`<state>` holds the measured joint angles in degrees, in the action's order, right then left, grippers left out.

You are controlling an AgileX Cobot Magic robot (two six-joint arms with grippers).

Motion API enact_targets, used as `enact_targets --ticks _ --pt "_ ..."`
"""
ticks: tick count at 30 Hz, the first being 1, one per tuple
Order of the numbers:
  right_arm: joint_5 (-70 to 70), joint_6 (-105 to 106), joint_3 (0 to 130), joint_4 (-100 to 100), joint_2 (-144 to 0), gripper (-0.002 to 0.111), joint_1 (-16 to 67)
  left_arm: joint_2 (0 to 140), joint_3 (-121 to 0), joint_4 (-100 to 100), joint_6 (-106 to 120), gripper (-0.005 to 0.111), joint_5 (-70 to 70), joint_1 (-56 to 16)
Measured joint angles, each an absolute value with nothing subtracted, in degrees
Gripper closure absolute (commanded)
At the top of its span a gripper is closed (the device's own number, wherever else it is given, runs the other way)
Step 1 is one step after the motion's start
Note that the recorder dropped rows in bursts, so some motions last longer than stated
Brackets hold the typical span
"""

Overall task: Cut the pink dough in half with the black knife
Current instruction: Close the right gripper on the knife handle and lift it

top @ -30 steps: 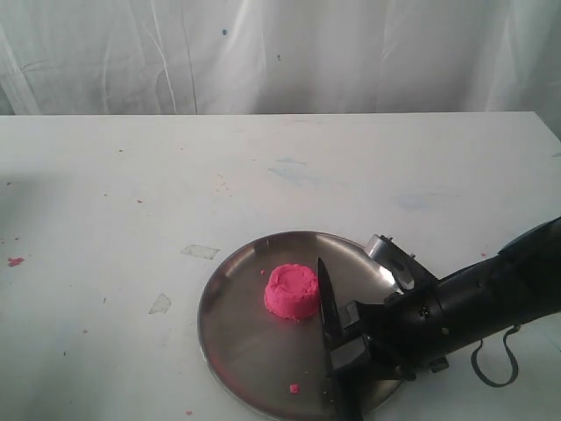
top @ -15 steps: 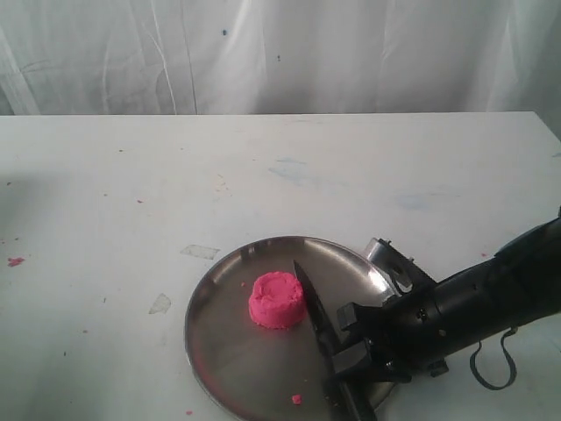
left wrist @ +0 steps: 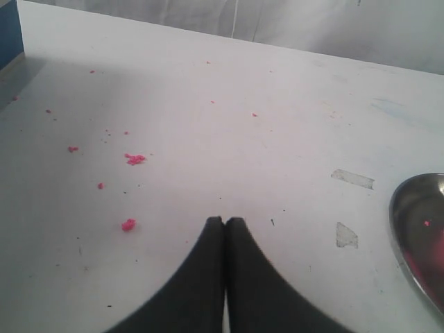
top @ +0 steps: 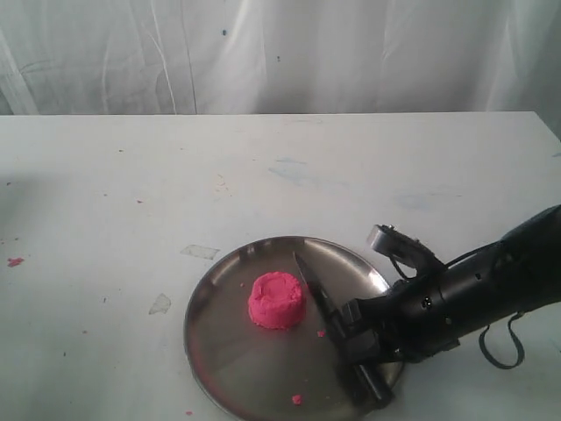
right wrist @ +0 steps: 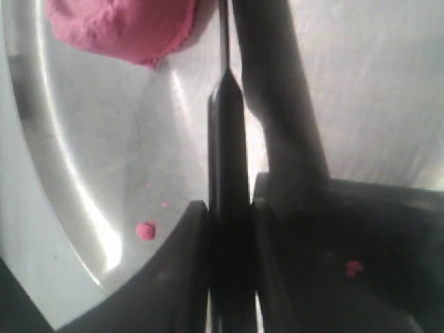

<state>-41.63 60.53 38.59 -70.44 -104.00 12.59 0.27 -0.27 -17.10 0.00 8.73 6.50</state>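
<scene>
The pink dough (top: 277, 300) is one round lump on the steel plate (top: 230, 368), left of centre. The black knife (top: 311, 281) lies slanted just right of the dough, its tip close to the lump but apart from it. My right gripper (top: 355, 344) is shut on the knife's handle over the plate's right side. In the right wrist view the handle (right wrist: 227, 139) runs between the closed fingers of the gripper (right wrist: 229, 205), with the dough (right wrist: 121, 24) beyond. My left gripper (left wrist: 225, 220) is shut and holds nothing, above bare table beside the plate's rim (left wrist: 416, 222).
Pink crumbs lie on the plate (top: 296, 399) and on the table (left wrist: 134, 159). Two tape scraps (top: 200, 252) are stuck on the table left of the plate. A white curtain (top: 280, 53) hangs behind the table's far edge. A blue object (left wrist: 8, 35) sits at the table's corner.
The right jaws have closed on the knife handle. The plate and dough slid a little left, then stopped. The right wrist has since turned and drawn back to the right, slanting the knife.
</scene>
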Motion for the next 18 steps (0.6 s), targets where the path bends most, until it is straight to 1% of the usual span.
enact_targets --ticks 5,12,18 --pt "-36.96 60.79 38.59 -68.84 -98.75 0.1 12.59 0.27 -0.27 -17.1 0.0 0.107 8.73 6.5" --pt "-36.43 60.2 38.49 -65.09 -88.15 0.101 12.59 0.27 -0.27 -17.1 0.0 0.107 8.73 6.5" --pt "-36.86 50.08 38.72 -49.18 -78.53 0.101 15.14 0.27 -0.27 -17.1 0.0 0.107 8.73 6.5"
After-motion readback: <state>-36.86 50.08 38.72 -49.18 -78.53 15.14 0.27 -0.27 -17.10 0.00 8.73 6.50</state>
